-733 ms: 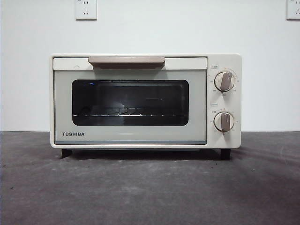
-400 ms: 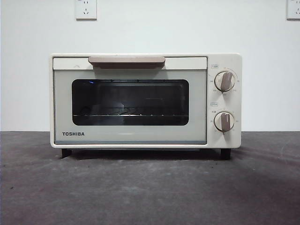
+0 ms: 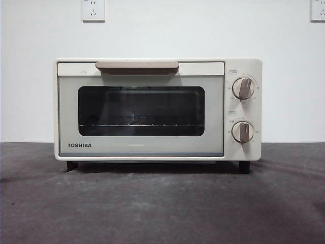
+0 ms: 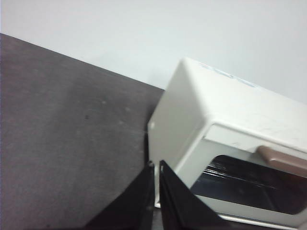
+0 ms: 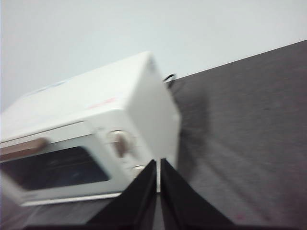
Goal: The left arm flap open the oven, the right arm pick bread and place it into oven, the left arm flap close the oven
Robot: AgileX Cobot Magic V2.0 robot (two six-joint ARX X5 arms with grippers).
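The cream-white TOSHIBA oven [image 3: 157, 109] stands in the middle of the dark table with its door shut. Its beige bar handle [image 3: 137, 65] runs along the top of the door, and the wire rack [image 3: 137, 124] shows through the dark window. No bread is in view in any frame. My left gripper [image 4: 156, 165] is shut and empty, held in the air off the oven's [image 4: 225, 143] left front corner. My right gripper [image 5: 158, 163] is shut and empty, held in the air off the oven's [image 5: 96, 139] right front corner. Neither gripper shows in the front view.
Two beige knobs [image 3: 244, 88] sit on the oven's right panel. The dark grey table [image 3: 162, 203] stretches in front of the oven. A white wall with two sockets [image 3: 93, 10] stands behind it.
The oven has not moved. The reflection in the oven window over the rack has shifted slightly.
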